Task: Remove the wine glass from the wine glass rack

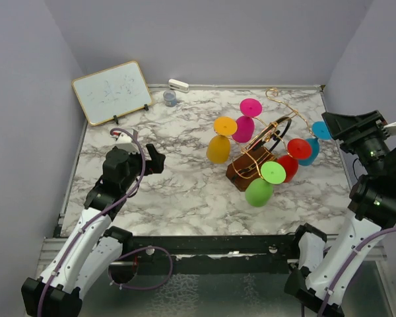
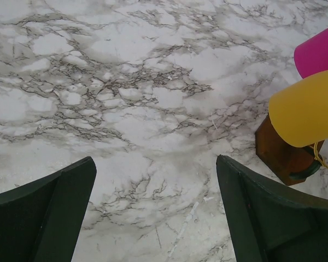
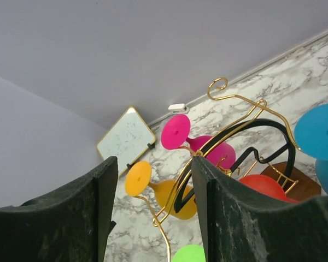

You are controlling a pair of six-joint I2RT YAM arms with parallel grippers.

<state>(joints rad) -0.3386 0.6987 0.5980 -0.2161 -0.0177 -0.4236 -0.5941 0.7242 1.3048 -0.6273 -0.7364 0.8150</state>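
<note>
**A:** How many wine glasses are counted?

**B:** Five are counted, all gathered at the one wine glass rack [image 1: 267,142]: one yellow glass [image 1: 219,146], one magenta glass [image 1: 245,122], one red glass [image 1: 293,157], one green glass [image 1: 261,187] and one blue glass [image 1: 314,142].

**A:** Where is the rack found?

**B:** It is seen right of the middle of the marble table [image 1: 165,191], with its wooden base [image 1: 237,173] among the glasses.

**A:** How are the jaws held?

**B:** The left gripper [image 2: 156,180] is spread wide over bare marble, well apart from the rack, with nothing grasped. The right gripper [image 3: 152,174] is also parted, with nothing between its fingers. It is placed just beside the blue glass, but contact cannot be told.

**A:** What else is seen?

**B:** One whiteboard [image 1: 112,91] is propped at the back left. One white object [image 1: 179,85] and one small grey roll [image 1: 170,98] lie by the back edge. The blue and red glasses stand between the right gripper and the rack's middle.
</note>
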